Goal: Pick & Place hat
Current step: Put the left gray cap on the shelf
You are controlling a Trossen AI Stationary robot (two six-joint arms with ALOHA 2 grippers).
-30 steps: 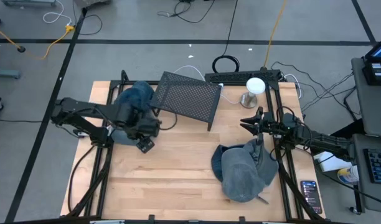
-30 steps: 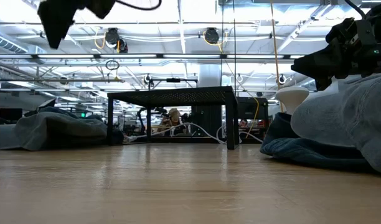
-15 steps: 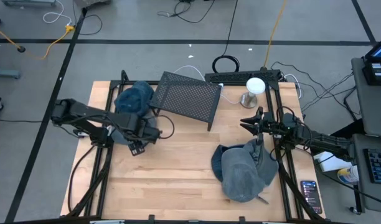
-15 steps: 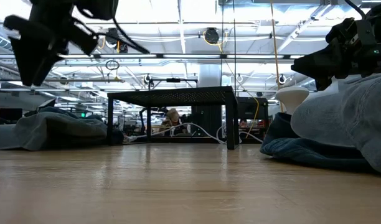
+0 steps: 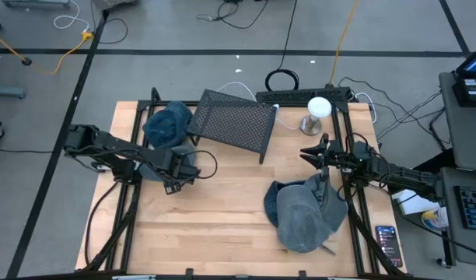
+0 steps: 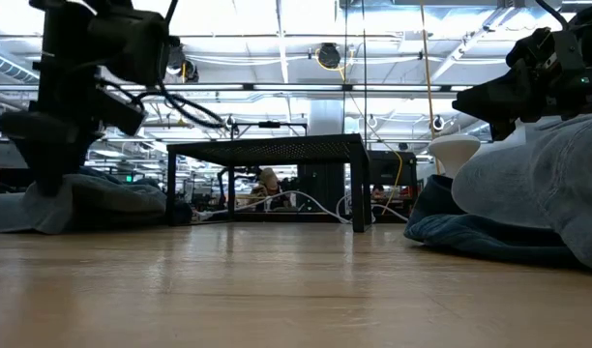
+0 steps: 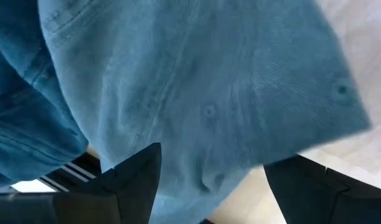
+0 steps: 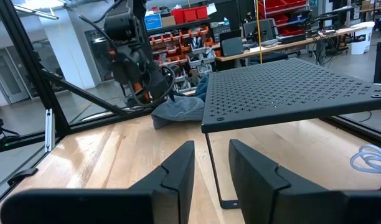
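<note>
Blue denim hat (image 5: 167, 124) beside mesh rack (image 5: 235, 120); left gripper (image 5: 173, 187) spread above it, empty. Right gripper (image 5: 322, 142) fingers narrowly apart, idle nr grey hat (image 5: 304, 218).

Both arms were matte black, built of blocky jointed segments with black cables looped along them; each gripper (image 7: 206, 180) carried two flat, angular dark fingers (image 8: 172, 168).

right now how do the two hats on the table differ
The blue hat lies at the table's far left corner beside the mesh rack; the grey hat lies near the right edge. The blue hat looks bunched up, the grey hat spread out and bigger. Neither is gripped. Both are soft fabric.
</note>
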